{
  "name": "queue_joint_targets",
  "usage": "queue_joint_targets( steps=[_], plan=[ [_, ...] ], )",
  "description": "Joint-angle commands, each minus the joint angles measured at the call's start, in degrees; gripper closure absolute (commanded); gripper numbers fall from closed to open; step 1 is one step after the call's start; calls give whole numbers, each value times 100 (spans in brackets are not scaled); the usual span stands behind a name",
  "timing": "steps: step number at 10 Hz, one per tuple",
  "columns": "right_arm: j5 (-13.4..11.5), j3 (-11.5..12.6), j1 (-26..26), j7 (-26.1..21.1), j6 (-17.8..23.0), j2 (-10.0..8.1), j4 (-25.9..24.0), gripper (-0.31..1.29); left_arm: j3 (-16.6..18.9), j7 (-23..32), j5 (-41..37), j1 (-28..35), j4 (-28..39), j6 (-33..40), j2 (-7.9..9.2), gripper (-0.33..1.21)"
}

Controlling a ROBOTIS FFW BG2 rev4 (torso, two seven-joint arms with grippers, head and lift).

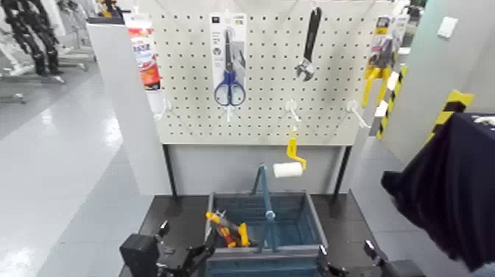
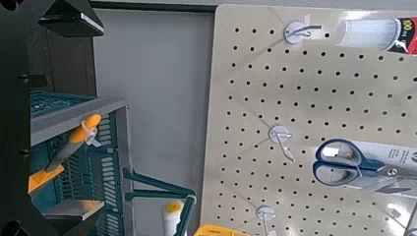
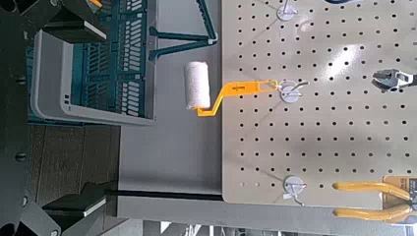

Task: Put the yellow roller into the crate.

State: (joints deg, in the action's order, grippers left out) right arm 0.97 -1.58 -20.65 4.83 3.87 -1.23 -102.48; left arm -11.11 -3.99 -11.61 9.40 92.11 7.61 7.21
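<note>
The yellow roller [image 1: 292, 160] hangs from a hook low on the white pegboard [image 1: 265, 110], its white sleeve just right of the top of the crate's tall handle bar. In the right wrist view the roller [image 3: 205, 87] shows in full, on its hook. The blue-grey slotted crate [image 1: 306, 217] stands on the dark base below the board. My right gripper [image 1: 346, 264] sits low at the crate's front right corner, open and empty, well short of the roller. My left gripper [image 1: 180, 249] waits open at the crate's front left corner.
Orange-and-yellow-handled pliers [image 1: 227, 230] lie inside the crate. Blue scissors [image 1: 230, 87], a wrench [image 1: 308, 44], yellow-handled pliers [image 1: 377, 70] and a tube [image 1: 145, 51] hang on the board. A dark cloth shape [image 1: 449, 184] stands at the right.
</note>
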Motion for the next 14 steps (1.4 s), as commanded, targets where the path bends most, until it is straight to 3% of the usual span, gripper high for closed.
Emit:
queue_joint_targets(
  steps=[1,6,9,14],
  plan=[
    [0,-9,0,0,9,0,0,14,4,3,0,0,0,4,0,7],
    [26,53,167,88,-105,-88,0,14,-14,3,-8,-26,0,-14,9,11],
    [70,176,571,475,-290,-229,97,14,-22,21,-26,-35,-18,-14,18,11],
    [131,334,1538,1319,-668,-387,694,14,-93,109,-87,-70,-18,-40,53,17]
  ],
)
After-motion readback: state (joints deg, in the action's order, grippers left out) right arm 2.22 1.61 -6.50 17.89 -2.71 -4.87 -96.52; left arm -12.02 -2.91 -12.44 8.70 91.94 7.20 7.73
